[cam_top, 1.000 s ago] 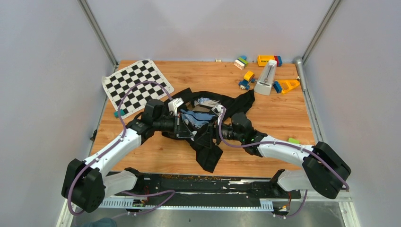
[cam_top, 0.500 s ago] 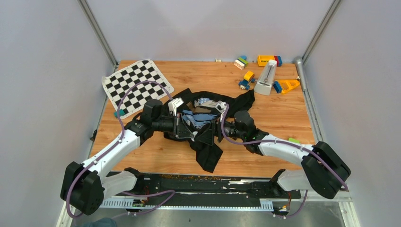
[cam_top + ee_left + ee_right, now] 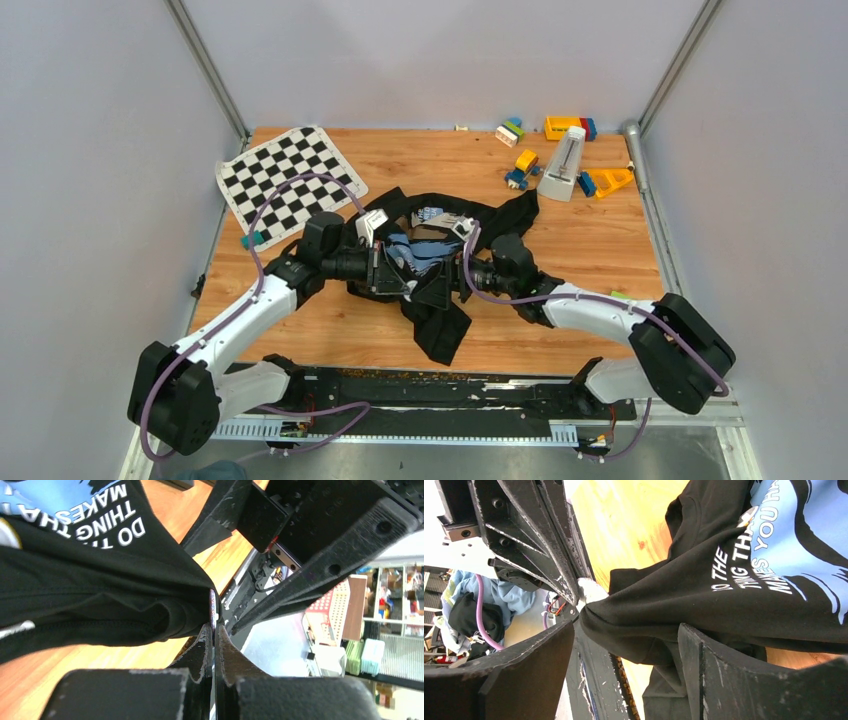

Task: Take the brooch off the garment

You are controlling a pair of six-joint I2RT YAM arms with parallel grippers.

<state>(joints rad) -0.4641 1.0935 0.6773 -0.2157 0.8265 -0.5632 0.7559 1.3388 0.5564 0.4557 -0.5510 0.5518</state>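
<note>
The black garment (image 3: 441, 331) lies bunched mid-table, its blue printed patch (image 3: 420, 250) facing up. One corner of the garment (image 3: 704, 595) is drawn up to a peak. The brooch (image 3: 591, 589), a small pale piece, sits at that peak, and my left gripper (image 3: 214, 626) is shut on it. It shows edge-on as a thin sliver (image 3: 212, 607) at the fingertips. My right gripper (image 3: 624, 640) is open facing it, one finger on each side of the cloth fold just below the brooch. Both grippers meet over the garment (image 3: 425, 282).
A black-and-white chequered mat (image 3: 288, 178) lies at the back left. Coloured toy blocks (image 3: 566, 127) and a white metronome (image 3: 565, 163) stand at the back right. A green piece (image 3: 621, 297) lies by the right arm. A black rail (image 3: 430, 385) runs along the table's front edge.
My right gripper has barely moved and its jaws have spread wider around the cloth. The left gripper has stayed shut in place.
</note>
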